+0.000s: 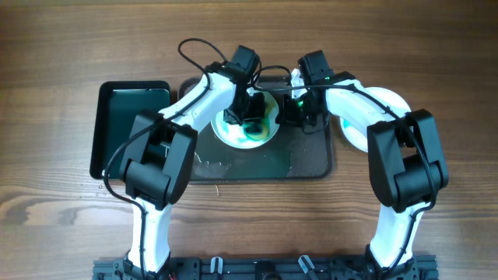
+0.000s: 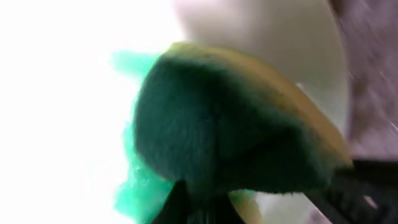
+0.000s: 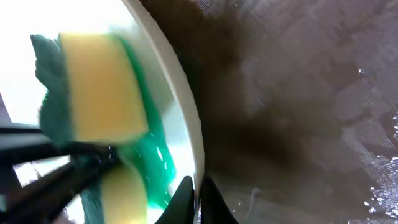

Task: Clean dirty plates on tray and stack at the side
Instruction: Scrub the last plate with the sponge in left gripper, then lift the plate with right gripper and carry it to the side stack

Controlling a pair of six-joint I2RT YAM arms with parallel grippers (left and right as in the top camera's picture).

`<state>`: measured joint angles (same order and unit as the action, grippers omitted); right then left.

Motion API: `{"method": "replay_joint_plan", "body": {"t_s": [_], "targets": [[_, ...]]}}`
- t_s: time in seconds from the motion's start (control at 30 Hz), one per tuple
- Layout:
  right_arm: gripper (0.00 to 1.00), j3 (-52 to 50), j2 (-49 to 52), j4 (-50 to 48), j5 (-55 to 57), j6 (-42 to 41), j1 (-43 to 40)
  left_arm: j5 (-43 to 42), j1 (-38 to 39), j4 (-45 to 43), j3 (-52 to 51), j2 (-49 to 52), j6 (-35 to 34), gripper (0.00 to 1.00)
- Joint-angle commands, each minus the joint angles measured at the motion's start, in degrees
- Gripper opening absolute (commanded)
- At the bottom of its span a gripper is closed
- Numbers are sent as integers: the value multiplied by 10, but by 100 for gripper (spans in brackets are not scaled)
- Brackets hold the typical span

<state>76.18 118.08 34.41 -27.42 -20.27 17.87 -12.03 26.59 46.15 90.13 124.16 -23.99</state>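
Lying beneath the left claw [image 1: 250,113] is the black tray [image 1: 132,128]. That claw is clenched on a green-and-yellow sponge [image 2: 236,137], pressed to the plate [image 1: 230,134] directly beneath it, where a teal smear [image 3: 152,162] spreads. The plate sits on the tray [image 1: 303,159], between the two claws. The right claw [image 3: 198,200] is closed on the plate's rim on its own side, fingers pinched tight together there as far as I can make out, steadying it. Further right, past that claw and partly under its arm, white plates [image 1: 387,99] lie off the tray on the table. How many, I cannot tell.

I'd judge the plate light, stiff and breakable, and slick where the smear is wet. The rim looks like the only sensible hold: pinch it firmly on a clean stretch and keep it level. The sponge is soft and will squash, so it wants gripping across the middle.
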Motion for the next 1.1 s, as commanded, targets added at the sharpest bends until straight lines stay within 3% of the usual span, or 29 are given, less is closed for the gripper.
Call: {"method": "replay_joint_plan", "body": {"t_s": [0.0, 0.13, 0.23, 0.37, 0.53, 0.57, 0.77, 1.07], "targets": [[4, -6, 10, 10, -7, 8, -1, 339, -16, 43, -5, 14, -117, 4], [4, -6, 10, 9, -8, 7, -1, 357, -16, 110, 4, 11, -145, 4], [4, -6, 10, 9, -8, 6, -1, 275, -16, 159, 42, 2, -130, 4], [4, -4, 8, 10, -5, 7, -1, 83, -26, 203, 129, -33, -29, 4], [4, -4, -50, 33, 72, 8, 2, 43, -76, 255, 206, -90, -17, 4], [4, -4, -101, 50, 119, 8, 6, 46, -108, 255, 206, -111, -17, 4], [4, -4, -191, 84, 303, 19, 46, 46, -140, 258, 205, -110, -17, 4], [4, -4, -287, 112, 746, 23, 215, 63, -140, 257, 205, -110, -17, 4]]}}
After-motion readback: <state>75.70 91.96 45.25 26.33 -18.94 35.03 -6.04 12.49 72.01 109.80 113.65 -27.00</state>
